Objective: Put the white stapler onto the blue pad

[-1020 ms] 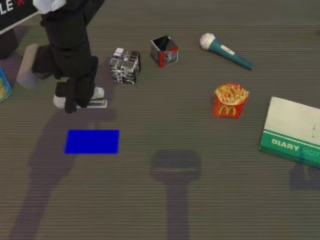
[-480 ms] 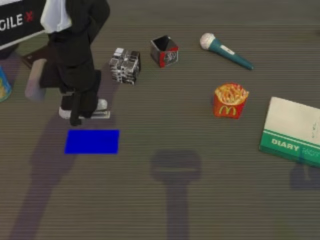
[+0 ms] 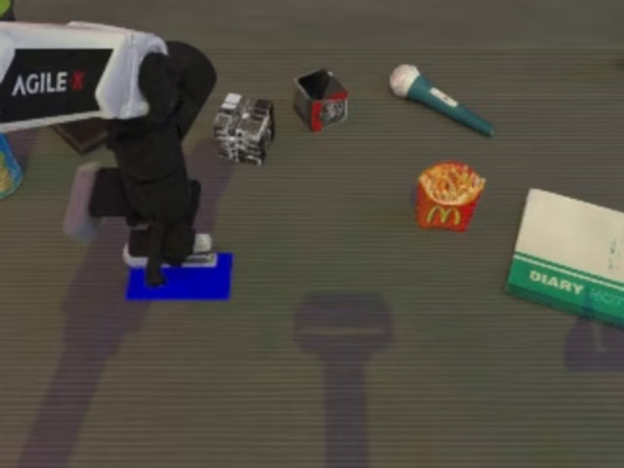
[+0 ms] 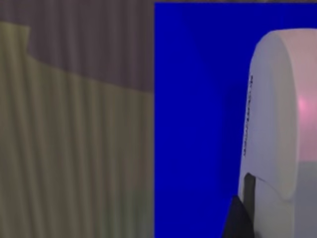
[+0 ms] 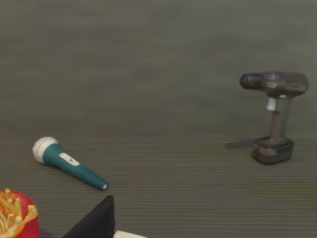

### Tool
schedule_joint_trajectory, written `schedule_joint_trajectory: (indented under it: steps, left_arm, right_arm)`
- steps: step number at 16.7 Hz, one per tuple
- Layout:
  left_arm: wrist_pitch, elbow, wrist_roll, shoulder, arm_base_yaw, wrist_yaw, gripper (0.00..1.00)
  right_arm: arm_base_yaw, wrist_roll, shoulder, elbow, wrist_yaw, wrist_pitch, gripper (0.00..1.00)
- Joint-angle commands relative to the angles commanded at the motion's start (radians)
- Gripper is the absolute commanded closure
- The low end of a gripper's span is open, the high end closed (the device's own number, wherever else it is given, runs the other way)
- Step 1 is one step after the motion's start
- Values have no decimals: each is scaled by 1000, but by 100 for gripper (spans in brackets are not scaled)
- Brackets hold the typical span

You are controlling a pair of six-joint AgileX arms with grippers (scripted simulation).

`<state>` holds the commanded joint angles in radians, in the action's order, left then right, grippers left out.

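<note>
Left gripper (image 3: 156,261) clamped on the white stapler (image 3: 195,249), fingers across its middle, hanging over the far edge of the blue pad (image 3: 200,281) near the top view's left side. Seen in the left wrist view as a rounded off-white end (image 4: 280,114) above solid blue (image 4: 198,119); contact with the pad not possible to tell. Judged rigid and light, a smooth hard shell likely to slip under a loose pinch, so best held across the narrow sides at mid-length, well clear of the rounded nose. Long body lying along the pad's longer side, which should fit if kept square. Right arm out of the top view, parked; only a dark fingertip visible in the right wrist view, state not possible to tell.
</note>
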<state>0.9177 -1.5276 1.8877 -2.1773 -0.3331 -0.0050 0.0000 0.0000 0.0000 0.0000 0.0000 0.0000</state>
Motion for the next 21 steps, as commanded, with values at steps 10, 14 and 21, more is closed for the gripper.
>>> schedule_joint_trajectory:
  steps: [10,14,21]
  left_arm:
    - [0,0,0,0,0,0,40]
    - [0,0,0,0,0,0,10]
    - [0,0,0,0,0,0,0]
  right_arm:
    - [0,0,0,0,0,0,0]
    - [0,0,0,0,0,0,0]
    - [0,0,0,0,0,0,0]
